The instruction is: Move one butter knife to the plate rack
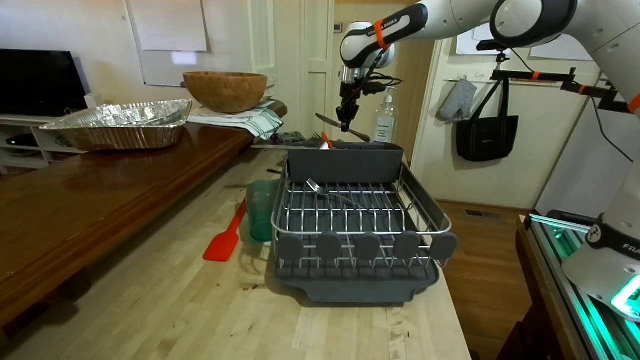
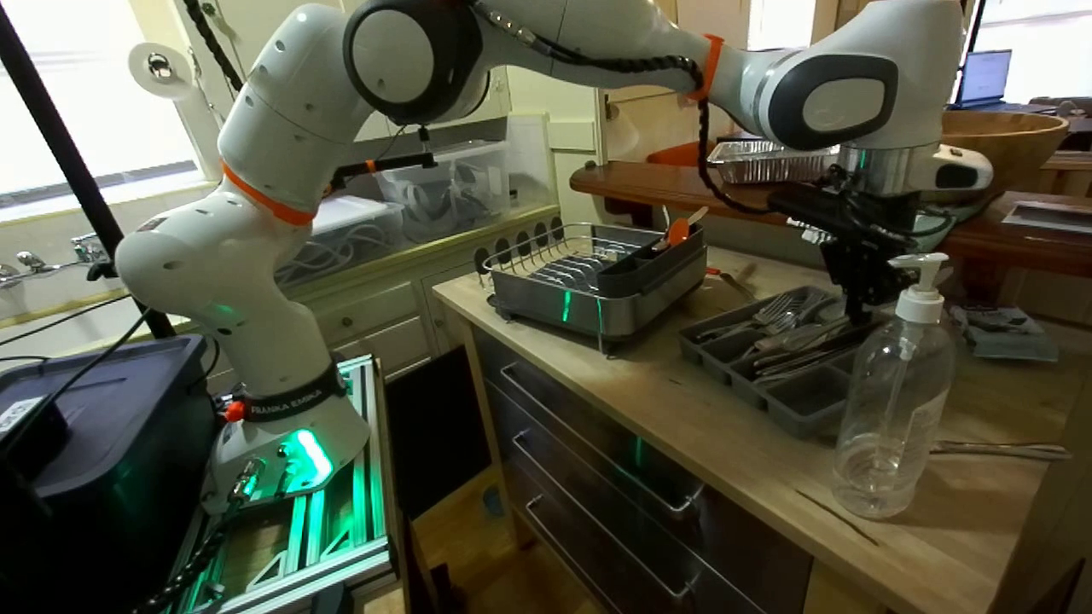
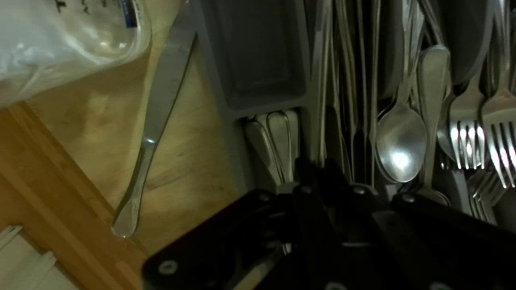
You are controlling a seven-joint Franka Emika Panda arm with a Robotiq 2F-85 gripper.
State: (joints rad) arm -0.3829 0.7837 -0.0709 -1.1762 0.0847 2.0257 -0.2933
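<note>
jaws around knife (image 1: 328, 120), right end low

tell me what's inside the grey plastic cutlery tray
Silver metal forks, silver metal spoons and slim edge-on metal cutlery. The black jointed tool and the uppermost pieces hide anything beneath them.

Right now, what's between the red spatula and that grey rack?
A green cup sits between the red spatula and the grey rack in an exterior view.

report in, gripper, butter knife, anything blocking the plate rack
Gripper shut on a butter knife, over cutlery tray. Not yet at plate rack. Utensils poking up from rack caddy may obstruct.
</note>
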